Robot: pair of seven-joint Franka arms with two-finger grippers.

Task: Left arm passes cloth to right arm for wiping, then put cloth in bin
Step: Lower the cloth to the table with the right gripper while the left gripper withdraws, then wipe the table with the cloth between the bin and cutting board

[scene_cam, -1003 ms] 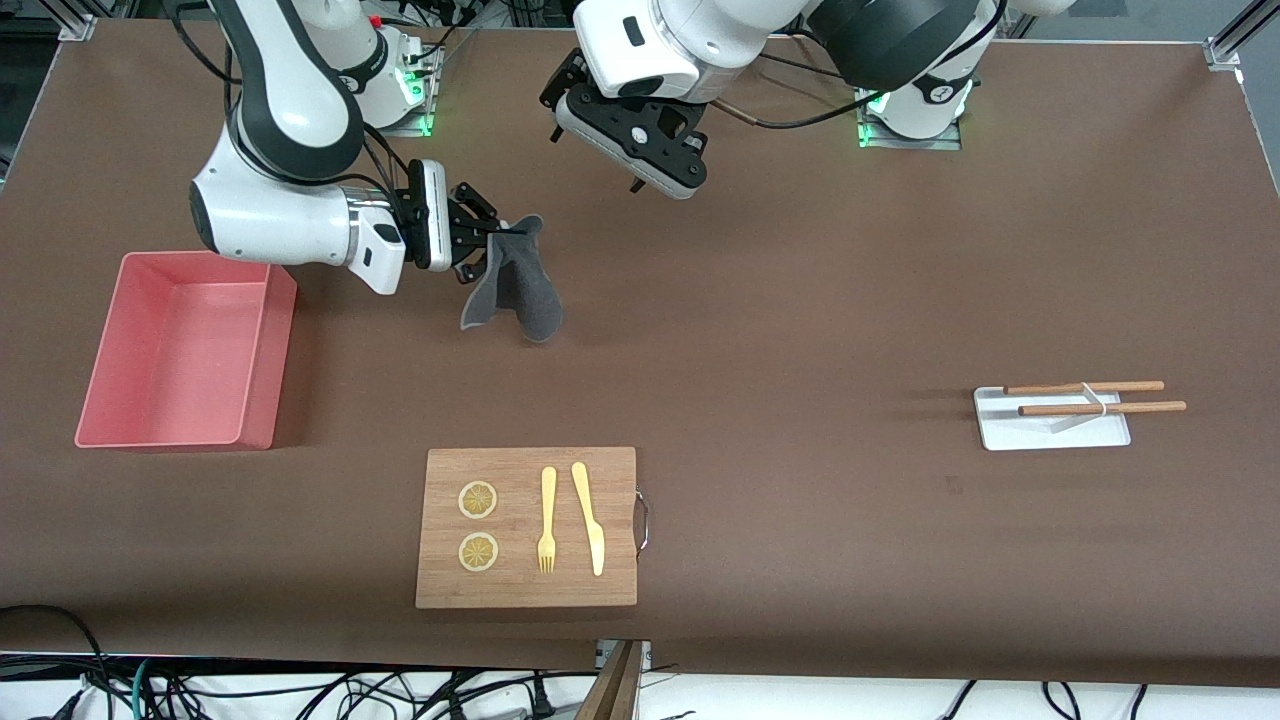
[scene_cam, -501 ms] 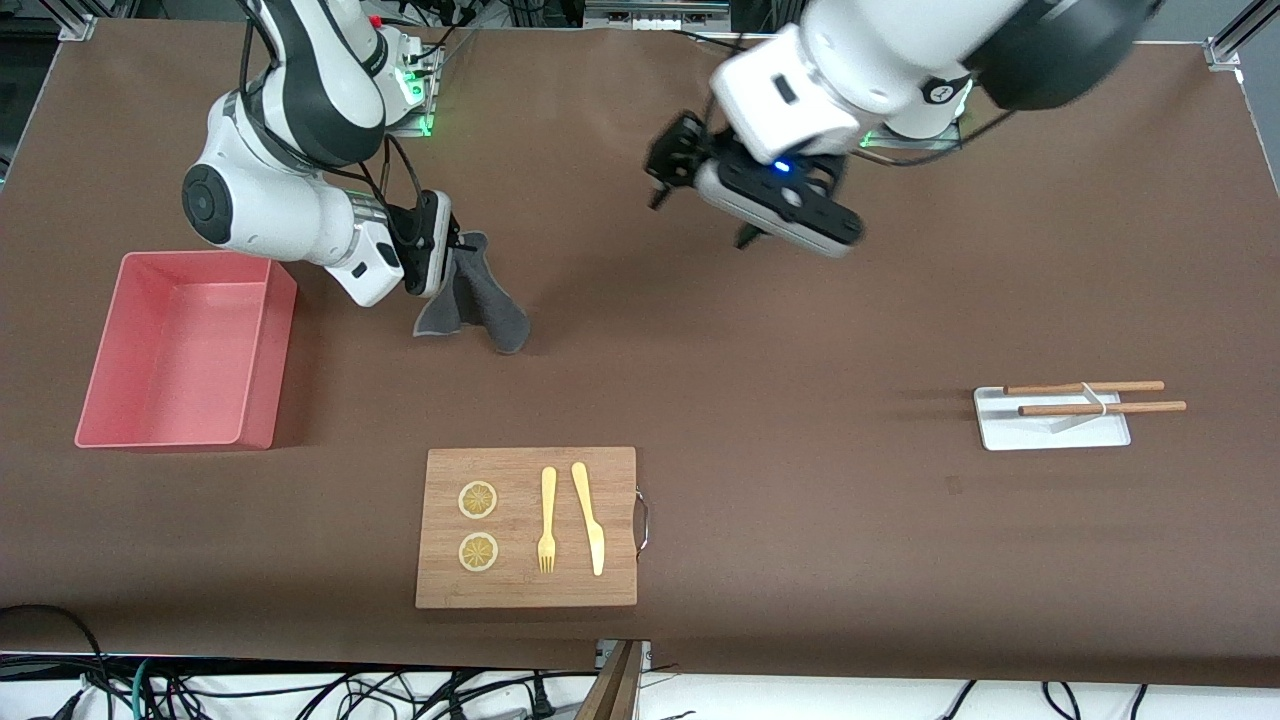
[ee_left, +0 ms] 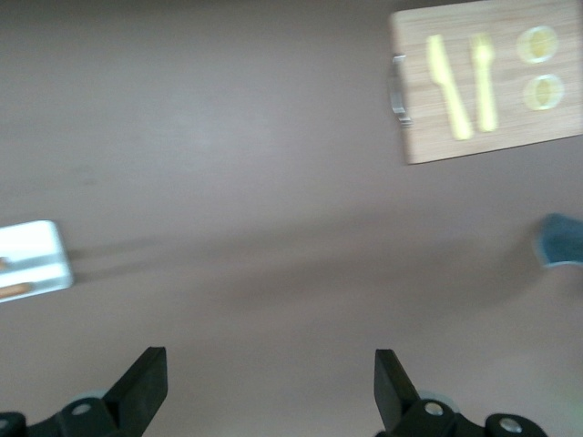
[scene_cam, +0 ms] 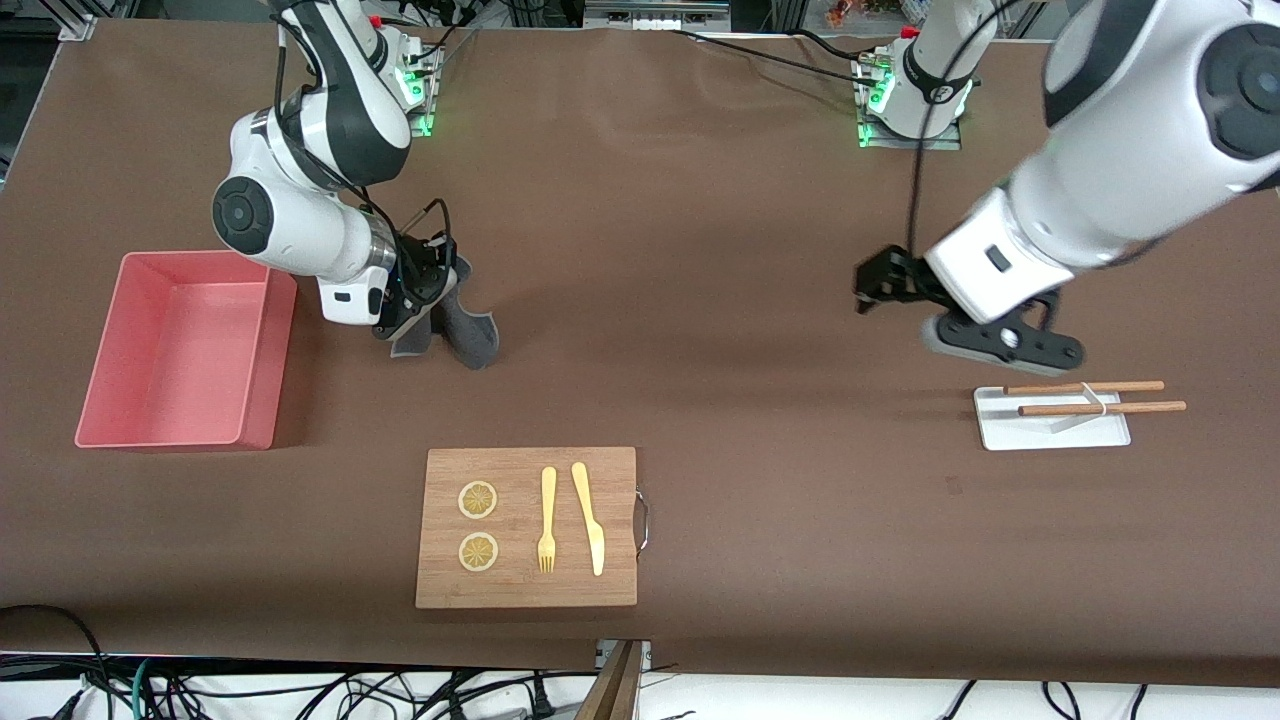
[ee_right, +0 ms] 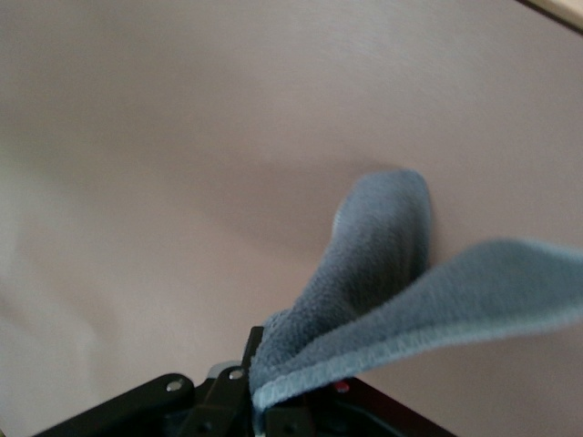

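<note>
Brown table [scene_cam: 700, 300], pink bin [scene_cam: 150, 420] at the right arm's end, wooden board [scene_cam: 520, 590] nearest the front camera. Right gripper [scene_cam: 425, 300] beside the bin, pinching the grey cloth [scene_cam: 465, 335], whose folds hang down toward the tabletop. Left gripper [scene_cam: 880, 290] up over bare table near the white tray [scene_cam: 1010, 432], fingers [ee_left: 141, 387] spread wide with nothing between them. Two wooden sticks [scene_cam: 1090, 397] lying across the tray.

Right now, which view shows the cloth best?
Right wrist view: the cloth takes up its lower right, grey folds pinched in the right gripper. Front view shows it small and dangling; left wrist view only a blurred corner.
</note>
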